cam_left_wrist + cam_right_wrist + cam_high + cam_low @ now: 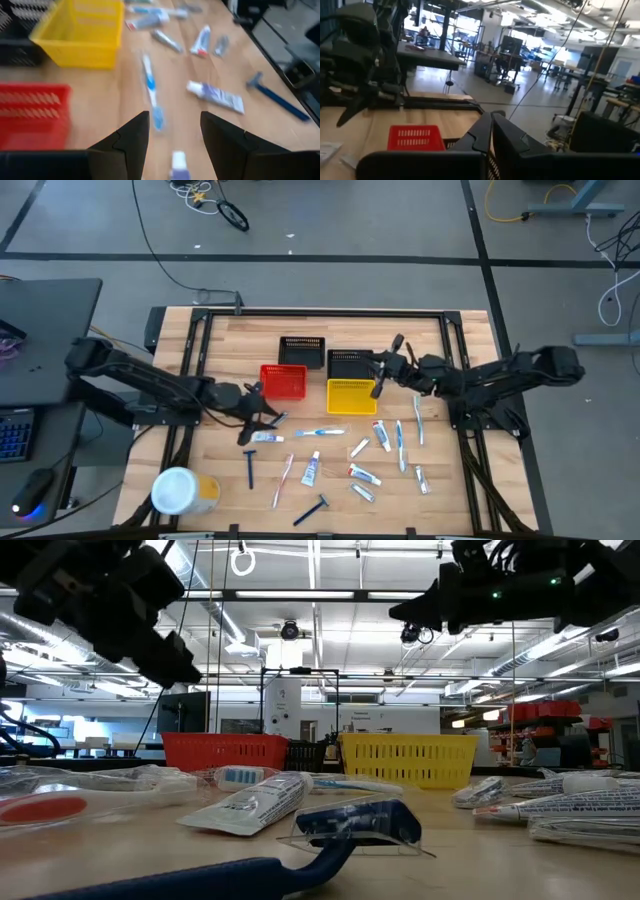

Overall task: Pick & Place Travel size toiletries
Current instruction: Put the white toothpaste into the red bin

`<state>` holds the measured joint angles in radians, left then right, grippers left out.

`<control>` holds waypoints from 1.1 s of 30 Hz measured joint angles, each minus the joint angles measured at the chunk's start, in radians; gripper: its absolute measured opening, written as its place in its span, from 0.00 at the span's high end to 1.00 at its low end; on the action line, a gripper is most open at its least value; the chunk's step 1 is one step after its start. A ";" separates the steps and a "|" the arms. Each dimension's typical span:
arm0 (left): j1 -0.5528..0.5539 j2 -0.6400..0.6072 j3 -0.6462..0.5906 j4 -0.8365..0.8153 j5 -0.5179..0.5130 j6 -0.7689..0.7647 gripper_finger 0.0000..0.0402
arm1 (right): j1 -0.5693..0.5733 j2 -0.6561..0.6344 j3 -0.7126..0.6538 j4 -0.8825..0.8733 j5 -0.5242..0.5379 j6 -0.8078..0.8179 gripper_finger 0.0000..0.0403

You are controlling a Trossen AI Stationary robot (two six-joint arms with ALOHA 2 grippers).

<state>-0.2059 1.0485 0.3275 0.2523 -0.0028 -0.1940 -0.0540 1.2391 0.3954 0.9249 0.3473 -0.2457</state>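
The travel size toiletries lie scattered flat on the wooden table: a white tube (266,437), a white-blue toothbrush (320,432), a pink toothbrush (284,480), two blue razors (249,468) (310,510), and more tubes and brushes at the right (400,445). My left gripper (263,424) hangs open just above the near-left tube (178,166), which shows between its fingers, with the toothbrush (151,90) ahead of it. My right gripper (383,375) is shut and held level above the right black basket, with nothing between its fingers (492,131).
A red basket (284,381) and two black baskets (302,351) (350,363) stand behind the items, beside the yellow one. A large white-and-yellow canister (183,491) lies at the near left corner. Bare wood shows between the baskets and the toiletries.
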 joint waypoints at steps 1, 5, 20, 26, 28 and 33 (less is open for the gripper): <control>-0.003 0.020 0.000 0.002 0.006 -0.004 0.53 | 0.000 0.007 0.000 -0.001 0.000 0.010 0.94; -0.024 0.090 0.000 0.006 0.007 -0.047 0.52 | 0.000 0.027 0.000 -0.003 -0.016 0.028 0.92; -0.149 0.305 0.000 0.095 -0.077 -0.054 0.50 | -0.069 0.038 0.000 -0.116 -0.169 0.257 0.76; -0.154 0.395 0.000 0.093 -0.116 -0.056 0.50 | -0.069 0.039 0.000 -0.259 -0.168 0.388 0.76; -0.154 0.414 0.001 0.105 -0.123 -0.056 0.50 | -0.069 0.039 0.000 -0.267 -0.168 0.388 0.76; -0.154 0.429 0.002 0.112 -0.128 -0.055 0.55 | -0.069 0.038 0.000 -0.263 -0.168 0.388 0.76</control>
<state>-0.3599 1.4776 0.3294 0.3640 -0.1307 -0.2494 -0.1230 1.2774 0.3954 0.6619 0.1794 0.1425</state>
